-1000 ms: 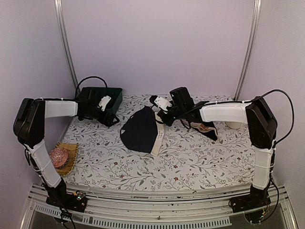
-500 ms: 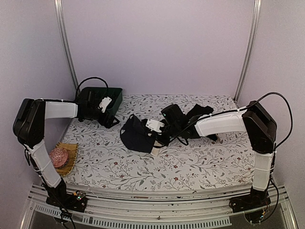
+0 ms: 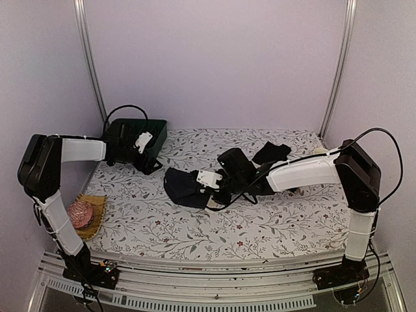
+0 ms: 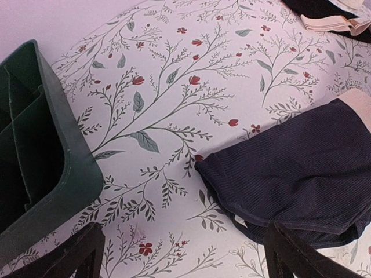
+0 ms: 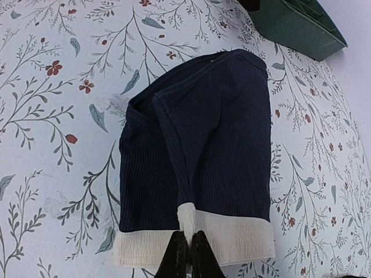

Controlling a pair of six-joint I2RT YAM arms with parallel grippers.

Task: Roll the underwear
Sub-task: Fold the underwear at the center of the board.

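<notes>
Rolling appears barely begun: right gripper [image 5: 186, 255], jaws clamped on the navy underwear [image 5: 203, 133] at its waistband [image 5: 232, 240], holds one fold (other garments [image 3: 272, 153] at 2 o'clock lie unrolled); left gripper [image 4: 184, 243] jaws stand apart.

Reckoned from the middle of the flowered mat [image 3: 260, 227], the near half, 4 through 8 o'clock, is bare cloth with room for a gripper to pass. The centre is taken: the right gripper [image 3: 211, 197] is pinched on the navy underwear [image 3: 182, 187], which spreads toward 9. The right arm [image 3: 305, 172] bars 3 o'clock. The green tray [image 3: 156, 132] and the wide-spread left gripper [image 3: 149, 162] crowd 10 o'clock. A bare strip runs at 12, between the tray and a black garment [image 3: 272, 153] near 2.
</notes>
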